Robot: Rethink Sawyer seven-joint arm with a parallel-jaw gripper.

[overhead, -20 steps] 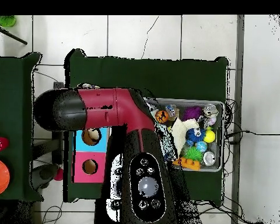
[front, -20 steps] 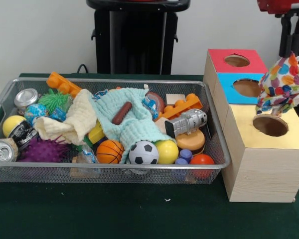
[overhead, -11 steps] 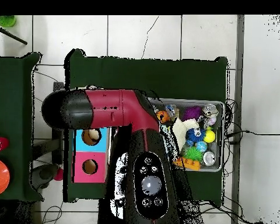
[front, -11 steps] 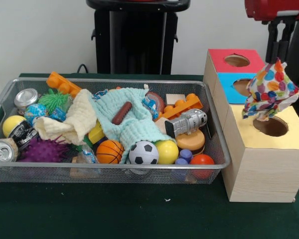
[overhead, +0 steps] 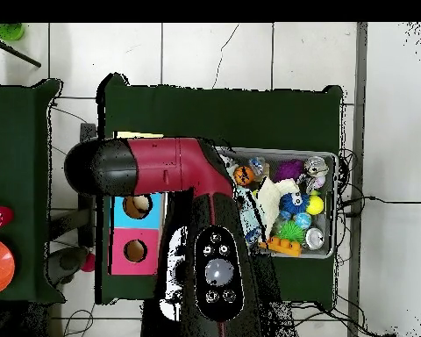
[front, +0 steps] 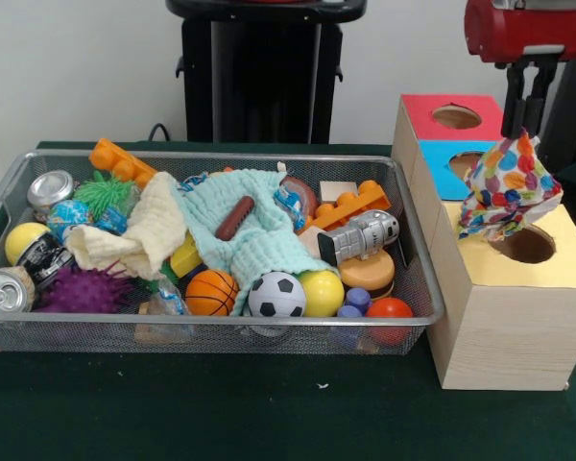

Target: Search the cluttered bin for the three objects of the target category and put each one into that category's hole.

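The pincer (front: pixel 526 123) pinches the spotted cloth (front: pixel 507 185) by its top, so it hangs straight down, just left of the yellow hole (front: pixel 524 243).

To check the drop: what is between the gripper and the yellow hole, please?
In the front view, only the spotted cloth hangs from the gripper above the yellow hole.

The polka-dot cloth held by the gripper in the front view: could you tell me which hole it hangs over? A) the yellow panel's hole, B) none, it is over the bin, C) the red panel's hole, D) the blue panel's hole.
A: the polka-dot cloth dangles from the gripper with its lower edge at the rim of the yellow panel's hole.
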